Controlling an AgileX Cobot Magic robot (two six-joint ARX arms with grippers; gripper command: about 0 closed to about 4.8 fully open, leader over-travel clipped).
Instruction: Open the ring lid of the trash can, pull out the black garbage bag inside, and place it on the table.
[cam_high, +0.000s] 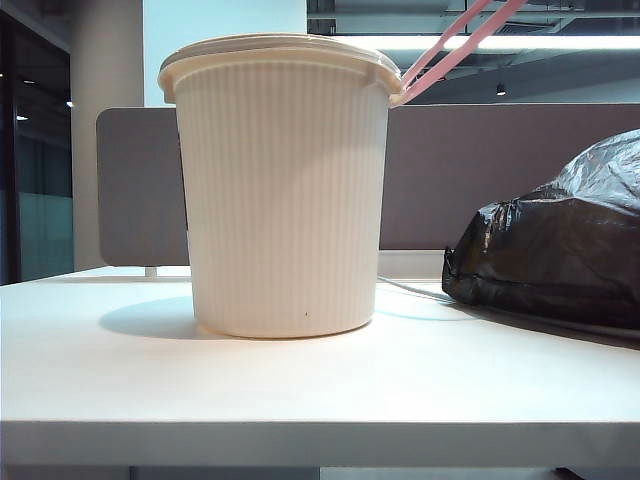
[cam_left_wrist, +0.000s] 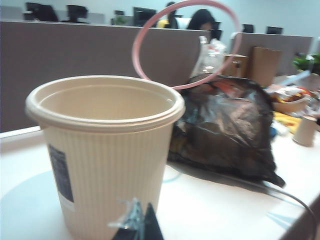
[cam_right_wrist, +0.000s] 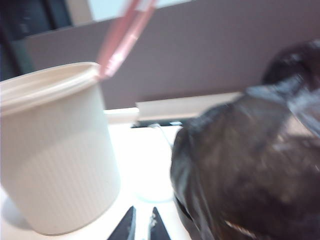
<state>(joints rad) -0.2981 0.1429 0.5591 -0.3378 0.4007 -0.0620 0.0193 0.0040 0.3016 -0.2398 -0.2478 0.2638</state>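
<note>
**Bag out on the counter, both grippers drawn back at its front edge**

The trash can (cam_high: 283, 190) stands upright near the middle of the counter (cam_high: 300, 385), its mouth open and, as far as the left wrist view shows, empty. The ring lid (cam_high: 452, 45) is swung up, attached at the rim on the side toward the bag, and stands tilted above and beyond that side. The black garbage bag (cam_high: 560, 245) lies on the counter toward its right edge, beside the can but not touching it in the exterior view; its bulk runs along the counter's length, away from the can.

Neither arm shows in the exterior view. The left gripper (cam_left_wrist: 137, 225) appears only as dark tips at the picture's edge, pressed together on a scrap of crumpled clear film (cam_left_wrist: 127, 215), facing the can's wall from the front edge of the counter. The right gripper (cam_right_wrist: 142, 225) shows 2 dark tips with a thin slit between them, nearly together and holding nothing visible; it sits at the front edge between can and bag.

Judgement: the bag lies to the right of both grippers, with the right 1 clearly nearer. With lid open and bag resting on the counter, the task appears essentially complete.
</note>
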